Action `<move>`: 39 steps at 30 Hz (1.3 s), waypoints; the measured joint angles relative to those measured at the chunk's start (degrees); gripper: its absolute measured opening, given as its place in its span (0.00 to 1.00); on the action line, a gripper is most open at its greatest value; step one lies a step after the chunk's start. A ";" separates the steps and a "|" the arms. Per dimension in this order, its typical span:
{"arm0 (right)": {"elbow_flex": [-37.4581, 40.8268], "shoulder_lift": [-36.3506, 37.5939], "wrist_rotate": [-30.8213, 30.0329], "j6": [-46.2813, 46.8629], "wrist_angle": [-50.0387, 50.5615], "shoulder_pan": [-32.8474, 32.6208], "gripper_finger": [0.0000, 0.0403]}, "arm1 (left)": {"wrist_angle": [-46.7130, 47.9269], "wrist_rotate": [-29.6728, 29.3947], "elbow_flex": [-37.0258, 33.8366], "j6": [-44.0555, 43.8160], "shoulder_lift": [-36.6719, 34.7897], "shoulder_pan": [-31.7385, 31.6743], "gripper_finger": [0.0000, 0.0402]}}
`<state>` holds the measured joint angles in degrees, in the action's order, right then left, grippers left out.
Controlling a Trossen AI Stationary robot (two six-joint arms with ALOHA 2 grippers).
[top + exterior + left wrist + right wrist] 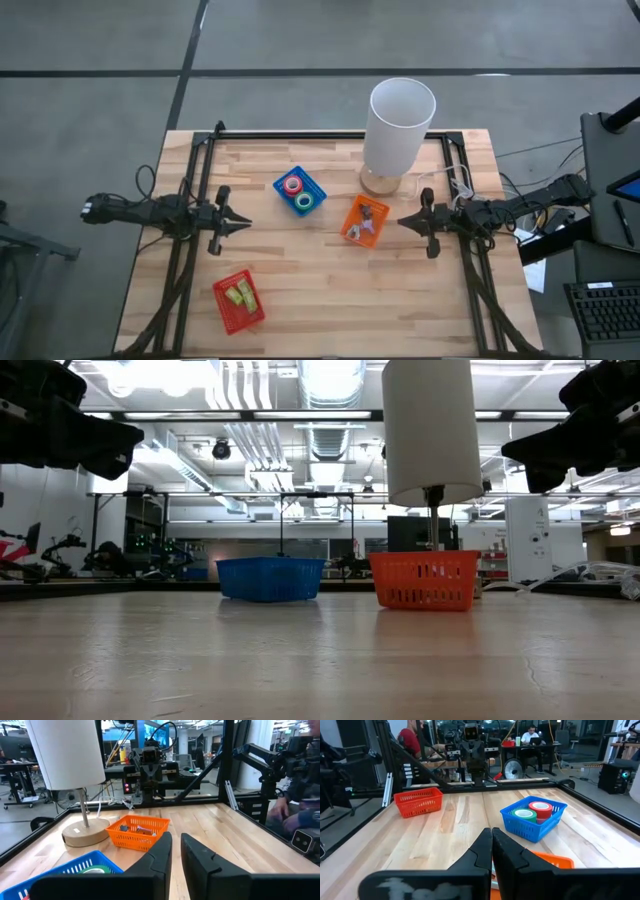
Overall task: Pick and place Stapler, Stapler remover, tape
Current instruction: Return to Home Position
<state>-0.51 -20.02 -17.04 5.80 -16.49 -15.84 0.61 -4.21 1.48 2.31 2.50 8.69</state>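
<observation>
1. The tape [292,184] is two small rings with open centres. A red roll lies flat, and just beside it on the near side is a green-faced roll [303,201].
2. Both sit inside the blue basket [313,182], a small rectangular plastic tray with lattice walls. It is set askew around the middle of the table, slightly toward the far side.
3. Near it on the right stands the orange basket [350,215], of the same meshed plastic. It holds a few small pieces (too small to tell what they are).
4. Just beyond the orange basket stands a lamp with a smooth white cylindrical shade [400,125]. It has a thin metal stem and a round pale wooden base [378,182].
5. Well apart, at the near left, the red basket [222,310] holds small green boxes [238,294].
6. The left gripper [248,224] hangs above the table's left side and points right. Its dark tapering fingers are drawn together to a thin slit and grasp nothing.
7. The right gripper [400,221] hangs just right of the orange basket and points left. Its fingers are pressed together, empty.
8. The table [320,290] is made of pale wooden planks with visible grain and is edged by a black metal frame.
</observation>
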 joint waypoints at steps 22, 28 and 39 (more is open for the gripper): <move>-0.02 0.01 0.02 -0.06 0.00 0.00 0.02 | -0.41 0.00 0.02 0.01 0.00 0.01 0.10; -0.02 0.01 0.02 -0.24 0.00 0.01 0.02 | -0.47 0.02 0.02 0.01 0.00 0.00 0.11; -0.04 0.01 0.02 0.00 0.00 0.00 0.02 | -0.54 0.04 0.02 0.01 0.01 0.00 0.10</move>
<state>-0.56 -20.01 -17.02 5.80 -16.49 -15.83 0.08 -4.16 1.50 2.31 2.51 8.69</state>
